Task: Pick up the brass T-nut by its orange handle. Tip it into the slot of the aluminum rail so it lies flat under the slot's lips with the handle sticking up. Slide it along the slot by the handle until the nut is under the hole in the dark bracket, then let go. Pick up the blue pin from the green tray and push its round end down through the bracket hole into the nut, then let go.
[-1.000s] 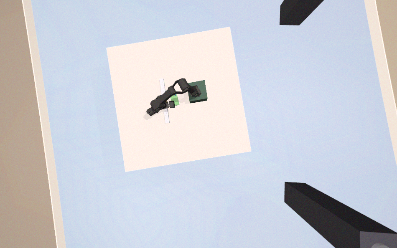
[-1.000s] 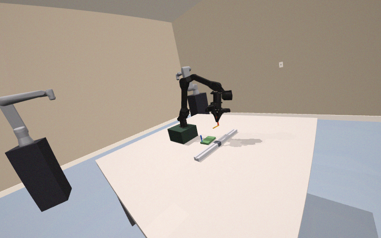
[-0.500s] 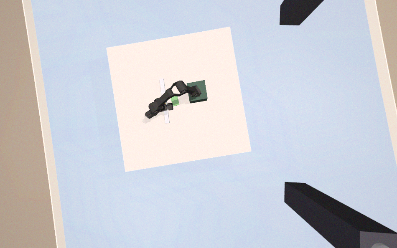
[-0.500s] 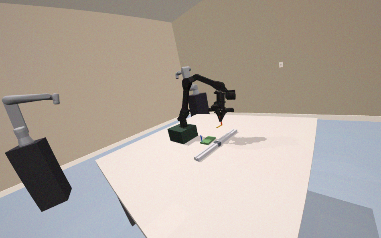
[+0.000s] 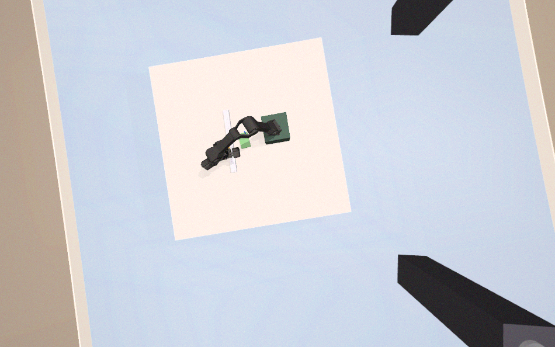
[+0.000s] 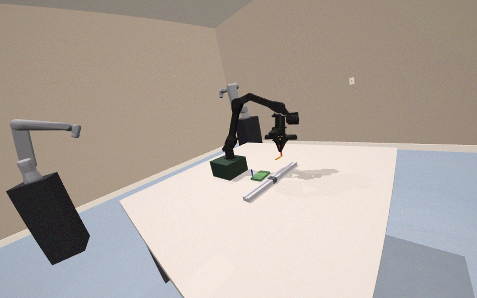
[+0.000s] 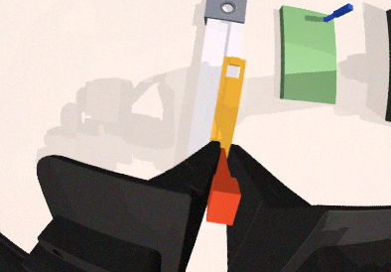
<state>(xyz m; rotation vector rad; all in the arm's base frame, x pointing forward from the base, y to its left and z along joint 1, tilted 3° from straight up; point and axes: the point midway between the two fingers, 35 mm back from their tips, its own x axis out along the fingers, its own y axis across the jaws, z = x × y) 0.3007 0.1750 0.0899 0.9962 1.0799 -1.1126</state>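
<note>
From the top, you see your arm [image 5: 251,125] [image 6: 234,122] reach from the dark green base block [image 5: 283,120] [image 6: 229,168] across the rail [image 5: 226,118] [image 6: 256,192] [image 7: 199,122], its bends hiding part of the rail. The gripper and whatever it holds are too small or covered to judge here.

In the exterior view, your arm rises, arches over and points its gripper [image 6: 280,150] [image 7: 223,150] straight down. The brass T-nut [image 6: 278,158] [image 7: 230,97] hangs above the table [image 6: 288,230], apart from the rail; its orange handle [image 6: 280,153] [image 7: 224,206] points down out of the fingers. The blue pin [image 6: 252,173] [image 7: 339,12] stands at one end of the green tray [image 6: 260,175] [image 7: 309,53].

In the wrist view, you have the fingers clamped on the handle. Only here do you see the square opening near the nut's far end and the round hole in the dark bracket [image 6: 272,179] [image 7: 213,9]. The nut overlaps the rail in this view, short of the bracket. The tray holds the pin, which leans past its edge.
</note>
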